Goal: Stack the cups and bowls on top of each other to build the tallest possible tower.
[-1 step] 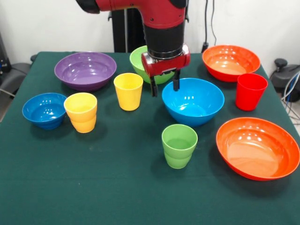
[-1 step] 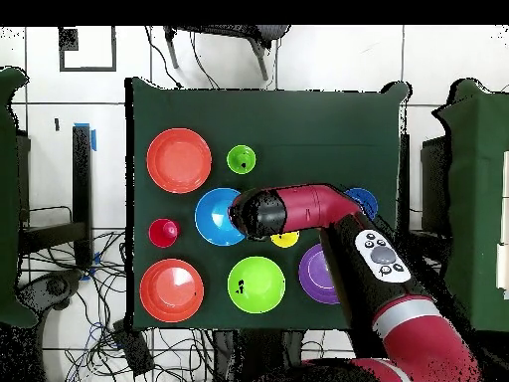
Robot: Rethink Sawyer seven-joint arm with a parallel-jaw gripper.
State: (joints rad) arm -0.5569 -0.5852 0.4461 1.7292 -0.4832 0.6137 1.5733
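Observation:
My gripper (image 1: pixel 164 89) hangs open and empty between a plain yellow cup (image 1: pixel 128 91) and the large light-blue bowl (image 1: pixel 193 101), just in front of the green bowl (image 1: pixel 137 58). Nothing is stacked; every piece stands alone on the green cloth. A purple bowl (image 1: pixel 85 70), a small dark-blue bowl (image 1: pixel 44 110) and a stepped yellow cup (image 1: pixel 81 112) are on the left. The green cup (image 1: pixel 179 145) stands nearest the camera. A red cup (image 1: pixel 251 91) sits between two orange bowls (image 1: pixel 230 62) (image 1: pixel 258 147). From overhead, the arm's wrist (image 2: pixel 260 213) covers the gripper and overlaps the light-blue bowl (image 2: pixel 211 217).
The table's green cloth (image 1: pixel 93 187) has bare room along the front edge. In the overhead view the arm (image 2: pixel 348 234) crosses above the purple bowl (image 2: pixel 316 277) and a yellow cup (image 2: pixel 285 239). Cables lie on the floor around the table.

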